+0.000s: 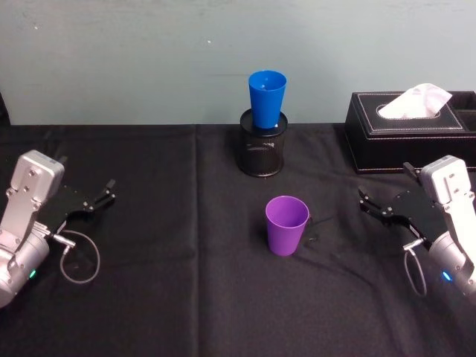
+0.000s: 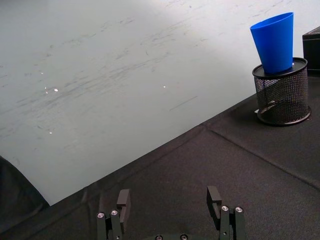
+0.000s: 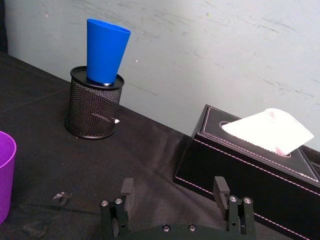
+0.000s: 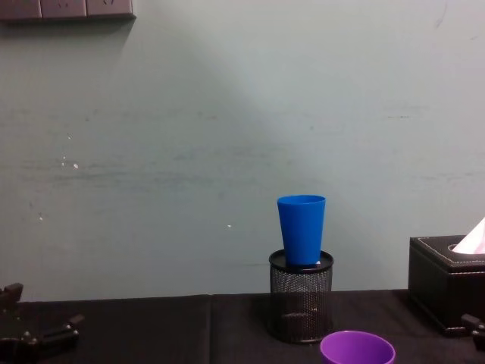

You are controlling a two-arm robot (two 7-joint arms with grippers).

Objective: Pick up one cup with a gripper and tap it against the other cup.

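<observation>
Right tool (image 1: 363, 201): black, flat-jawed, on a silver arm; to the right of the purple cup and apart from it; jaws spread wide, nothing held.
Purple cup (image 1: 286, 225): smooth plastic tumbler, tapered, no handle; upright on the surface, mouth up, touched by neither tool.
Blue cup (image 1: 267, 98): same tapered plastic shape; behind the purple cup, its base set on the upturned pen holder's closed bottom.
Pen holder (image 1: 262, 149): black wire mesh, round, with a solid rim.
Tissue box (image 1: 405, 134): black, leather-like with pale stitching; behind and right of the purple cup, a white tissue sticking up.
Left tool (image 1: 106, 192): well left of the purple cup, parked, jaws apart, empty.
Surface (image 1: 186, 282): black cloth with a seam.
Progress: nothing done; grasp, lift and tap all remain.
</observation>
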